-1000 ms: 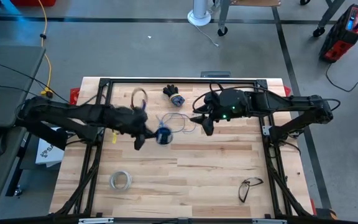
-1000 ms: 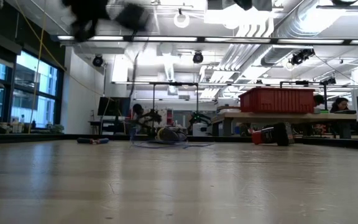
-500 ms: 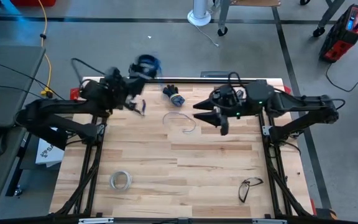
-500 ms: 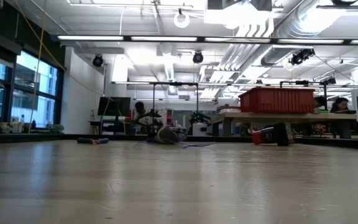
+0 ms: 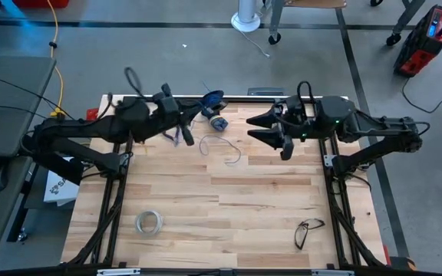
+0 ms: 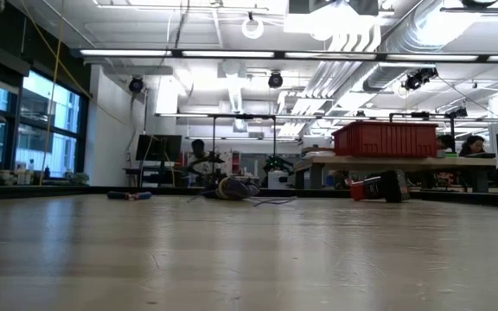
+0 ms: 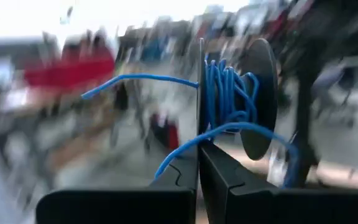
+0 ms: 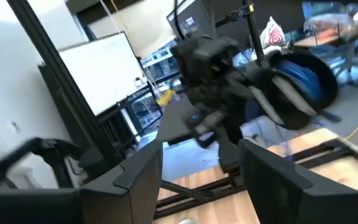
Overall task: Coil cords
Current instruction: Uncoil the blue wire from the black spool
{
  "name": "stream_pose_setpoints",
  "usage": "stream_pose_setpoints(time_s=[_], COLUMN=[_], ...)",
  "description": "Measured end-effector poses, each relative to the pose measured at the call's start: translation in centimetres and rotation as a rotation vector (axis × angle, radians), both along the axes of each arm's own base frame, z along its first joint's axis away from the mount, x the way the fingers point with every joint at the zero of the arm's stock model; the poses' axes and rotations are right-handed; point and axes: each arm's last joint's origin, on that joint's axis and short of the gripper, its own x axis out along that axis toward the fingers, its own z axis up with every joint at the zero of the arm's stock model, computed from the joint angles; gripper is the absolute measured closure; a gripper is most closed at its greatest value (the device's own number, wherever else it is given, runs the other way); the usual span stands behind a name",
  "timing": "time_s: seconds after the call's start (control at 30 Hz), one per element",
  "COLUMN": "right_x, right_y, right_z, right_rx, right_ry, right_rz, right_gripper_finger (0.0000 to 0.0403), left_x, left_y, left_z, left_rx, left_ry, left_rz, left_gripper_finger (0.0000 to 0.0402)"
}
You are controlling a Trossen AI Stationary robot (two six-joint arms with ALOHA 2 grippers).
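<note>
Blue wire (image 7: 229,93) is sitting wound on the dark spool (image 7: 257,99), which the left tool (image 7: 199,162) is clamping by one flange, raised over the desk's (image 5: 229,207) far edge. A loose tail (image 5: 222,148) is lying on the wood below. To wind neatly, I judge the spool should be turning slowly (keeping the strand taut). The right tool (image 8: 201,168) is hanging nearby, fingers apart and empty

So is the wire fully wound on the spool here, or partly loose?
Partly loose. The spool, clamped in the left gripper, carries some blue turns, but wire lies in loops on the table.
</note>
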Motion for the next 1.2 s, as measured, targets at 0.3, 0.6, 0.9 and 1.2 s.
stream_pose_setpoints(time_s=[0.3,0.6,0.9,1.2], right_x=[2.5,2.5,3.0,3.6], right_y=[0.4,0.8,0.9,1.0], right_z=[-1.3,-1.3,-1.9,-2.7], right_rx=[-0.153,-0.408,-0.520,-0.525], right_ry=[0.019,0.036,0.085,0.131], right_rz=[-0.059,-0.138,-0.184,-0.164], right_gripper_finger=[0.0199,0.0199,0.0199,0.0199], left_x=[0.0,0.0,0.3,1.2], left_y=[-0.8,-1.5,-1.7,-1.9], left_z=[0.3,-0.7,-1.0,-1.7], left_rx=[0.245,0.022,-0.015,-0.005], left_ry=[0.116,0.080,0.079,0.112], left_rz=[0.198,-0.107,-0.157,-0.189], left_gripper_finger=[0.0401,0.0401,0.0401,0.0401])
